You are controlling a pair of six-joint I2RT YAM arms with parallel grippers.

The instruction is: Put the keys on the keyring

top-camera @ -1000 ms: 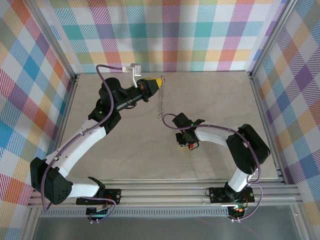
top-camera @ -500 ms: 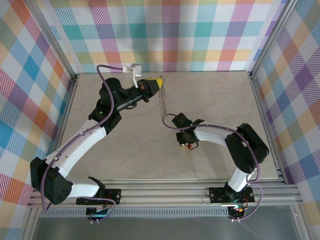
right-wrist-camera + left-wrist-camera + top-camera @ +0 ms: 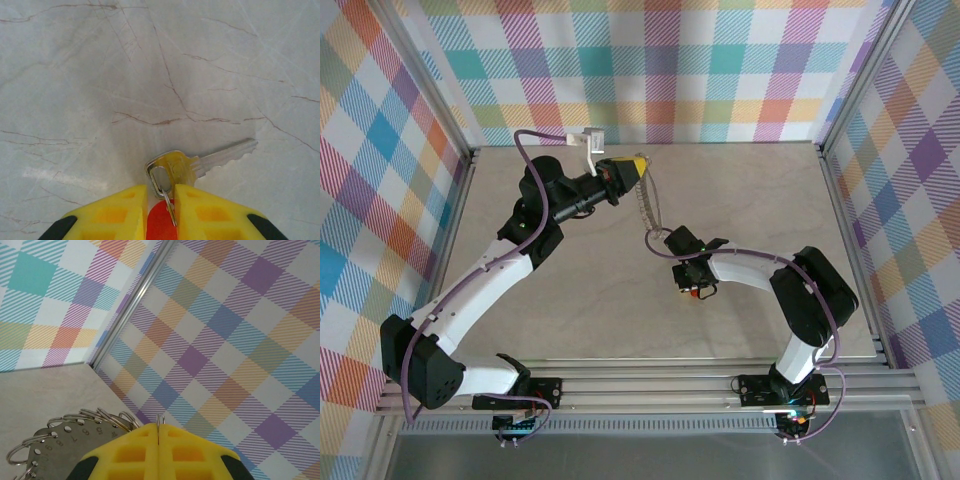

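Note:
My left gripper (image 3: 641,163) is raised at the back of the table, its yellow jaws shut on a thin wire loop of the keyring (image 3: 159,419). From there the keyring (image 3: 643,205) hangs as a metal plate with rings along its edge, down toward my right gripper (image 3: 691,287). In the right wrist view, the right gripper (image 3: 161,192) is low over the marble with its jaws nearly closed. A red key head (image 3: 160,223) fills the narrow gap, and a thin wire passes through the hole of a silver key (image 3: 220,159) lying flat just ahead.
A grey metal plate with numbered holes and several wire rings (image 3: 57,442) hangs left of my left fingers. The marble tabletop (image 3: 570,290) is bounded by aluminium rails and plaid walls (image 3: 660,70). A white bracket (image 3: 588,142) sticks up by the left wrist.
The hanging keyring has turned from edge-on to show more of its face. My right gripper has shifted slightly with the red key; the left gripper stays shut.

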